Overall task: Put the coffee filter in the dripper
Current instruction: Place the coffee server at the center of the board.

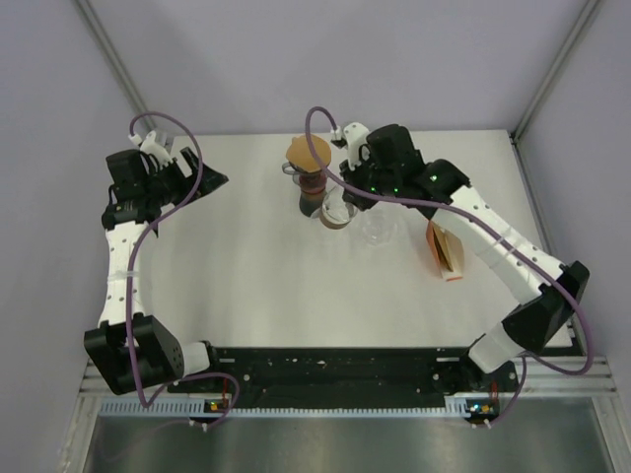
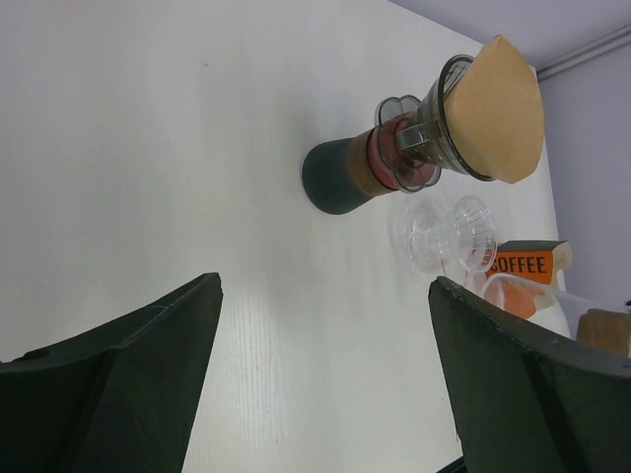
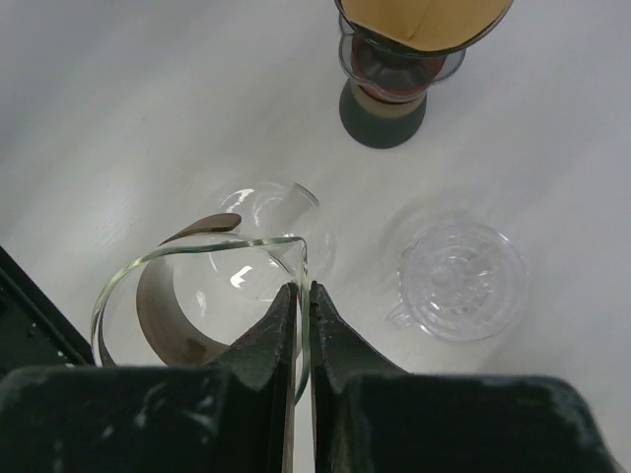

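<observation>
A brown paper coffee filter (image 1: 309, 153) sits in a glass cone on a dark-based stand (image 1: 312, 192) at the table's back centre; it also shows in the left wrist view (image 2: 501, 108) and, partly cut off, in the right wrist view (image 3: 424, 18). A clear plastic dripper (image 1: 378, 230) lies on the table to the right of the stand (image 3: 458, 281) (image 2: 455, 233). My right gripper (image 3: 304, 292) (image 1: 341, 194) is shut on the rim of a glass carafe (image 3: 202, 296) with a brown band, beside the stand. My left gripper (image 2: 325, 286) (image 1: 211, 180) is open and empty at the far left.
An orange coffee box (image 1: 446, 252) lies at the right, near the right forearm; it also shows in the left wrist view (image 2: 525, 263). White table (image 1: 256, 286) with grey walls around it. The arm bases stand at the near edge.
</observation>
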Controlling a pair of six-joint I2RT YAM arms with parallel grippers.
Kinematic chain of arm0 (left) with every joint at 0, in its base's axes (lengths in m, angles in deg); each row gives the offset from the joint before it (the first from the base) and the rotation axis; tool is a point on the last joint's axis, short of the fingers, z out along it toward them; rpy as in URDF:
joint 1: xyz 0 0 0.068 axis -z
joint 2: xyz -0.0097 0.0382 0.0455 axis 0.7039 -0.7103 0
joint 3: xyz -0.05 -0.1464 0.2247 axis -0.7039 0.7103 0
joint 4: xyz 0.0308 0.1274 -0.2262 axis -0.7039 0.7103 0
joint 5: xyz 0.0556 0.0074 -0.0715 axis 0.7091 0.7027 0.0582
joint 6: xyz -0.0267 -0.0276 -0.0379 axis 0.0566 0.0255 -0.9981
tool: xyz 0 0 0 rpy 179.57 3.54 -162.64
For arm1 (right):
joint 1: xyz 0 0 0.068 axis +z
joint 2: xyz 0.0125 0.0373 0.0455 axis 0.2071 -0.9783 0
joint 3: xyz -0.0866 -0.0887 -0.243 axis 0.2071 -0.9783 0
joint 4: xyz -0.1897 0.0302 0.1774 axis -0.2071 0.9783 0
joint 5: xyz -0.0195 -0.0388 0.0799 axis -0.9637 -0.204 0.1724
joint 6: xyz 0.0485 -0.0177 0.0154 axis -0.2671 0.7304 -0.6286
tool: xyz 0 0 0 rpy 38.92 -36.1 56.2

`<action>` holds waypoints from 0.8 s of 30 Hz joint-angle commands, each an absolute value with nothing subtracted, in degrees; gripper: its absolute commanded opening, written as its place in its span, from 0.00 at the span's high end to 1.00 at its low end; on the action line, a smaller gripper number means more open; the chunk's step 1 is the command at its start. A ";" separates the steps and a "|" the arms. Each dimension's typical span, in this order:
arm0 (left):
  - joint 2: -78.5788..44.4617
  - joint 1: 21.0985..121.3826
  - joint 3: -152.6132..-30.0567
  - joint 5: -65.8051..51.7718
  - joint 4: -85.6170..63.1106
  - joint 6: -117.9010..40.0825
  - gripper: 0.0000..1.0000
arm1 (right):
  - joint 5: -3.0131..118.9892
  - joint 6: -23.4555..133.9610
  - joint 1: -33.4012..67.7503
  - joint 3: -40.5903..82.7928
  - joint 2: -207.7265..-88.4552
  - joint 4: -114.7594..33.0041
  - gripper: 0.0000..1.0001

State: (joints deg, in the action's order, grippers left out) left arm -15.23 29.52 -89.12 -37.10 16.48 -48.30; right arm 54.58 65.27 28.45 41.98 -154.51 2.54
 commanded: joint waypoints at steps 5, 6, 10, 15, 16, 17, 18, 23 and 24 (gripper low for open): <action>-13.37 29.01 -88.51 -38.83 13.09 -48.69 0.09 | 47.12 47.23 31.11 39.26 -162.10 -4.63 1.00; -13.37 29.10 -88.42 -38.83 13.09 -48.69 0.09 | 45.44 45.21 31.90 38.03 -162.54 -5.86 1.00; -13.46 28.92 -88.25 -38.83 12.91 -48.86 0.09 | 39.03 41.77 34.27 34.16 -164.21 -9.47 1.00; -13.46 28.83 -88.07 -39.10 12.74 -49.04 0.09 | 35.14 39.66 34.63 30.02 -167.02 -12.29 1.00; -13.37 28.92 -88.07 -39.01 12.74 -49.04 0.09 | 35.49 39.05 34.72 29.50 -167.73 -12.64 1.00; -13.37 28.92 -88.16 -39.01 12.65 -49.04 0.09 | 35.84 38.61 34.63 29.06 -168.34 -13.08 1.00; -13.28 28.92 -87.99 -39.01 12.73 -49.04 0.09 | 36.45 38.34 34.63 28.79 -169.04 -13.69 1.00; -13.46 29.01 -88.07 -39.19 12.56 -49.13 0.09 | 37.78 37.72 34.80 29.23 -170.19 -13.70 0.78; -13.46 28.92 -87.98 -39.19 12.56 -49.21 0.09 | 37.87 37.98 34.72 29.23 -170.19 -13.44 0.72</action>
State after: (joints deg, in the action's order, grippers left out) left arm -15.17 29.39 -88.33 -38.02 15.80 -48.69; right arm 37.81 39.50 34.42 28.34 -169.81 -10.84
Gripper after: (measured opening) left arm 0.909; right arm 0.172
